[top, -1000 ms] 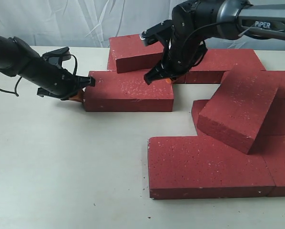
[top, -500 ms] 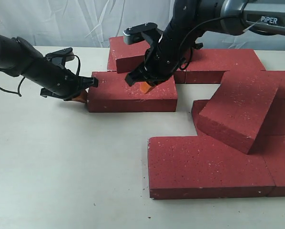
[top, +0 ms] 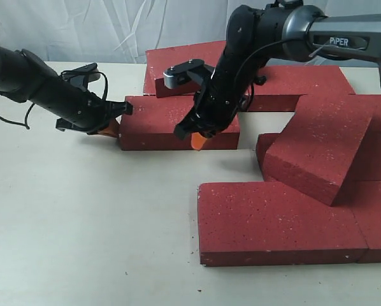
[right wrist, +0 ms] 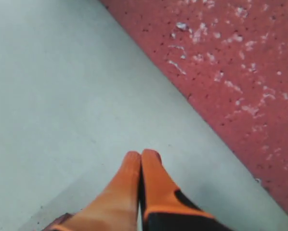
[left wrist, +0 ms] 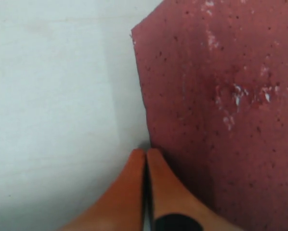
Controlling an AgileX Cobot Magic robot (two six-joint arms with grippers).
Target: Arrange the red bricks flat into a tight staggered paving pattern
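Note:
Several red bricks lie on the white table (top: 82,223). One loose brick (top: 155,121) lies flat left of the middle. My left gripper (top: 107,127) is shut, its orange tips touching that brick's left end; in the left wrist view the tips (left wrist: 146,153) sit against the brick's edge (left wrist: 221,96). My right gripper (top: 199,141) is shut and empty, its tips above the table just in front of the same brick's near face. In the right wrist view the tips (right wrist: 141,155) hover over bare table beside a brick (right wrist: 230,62).
Three bricks lie at the back (top: 178,64) (top: 305,83). A tilted brick (top: 318,146) leans on others at the right. A large flat brick (top: 273,223) lies in front, with more at the right edge (top: 378,217). The right arm (top: 286,32) reaches over the back row.
My right gripper crossed from behind the loose brick, over its top, down to its near side. The brick slid slightly right with my left gripper following against its end.

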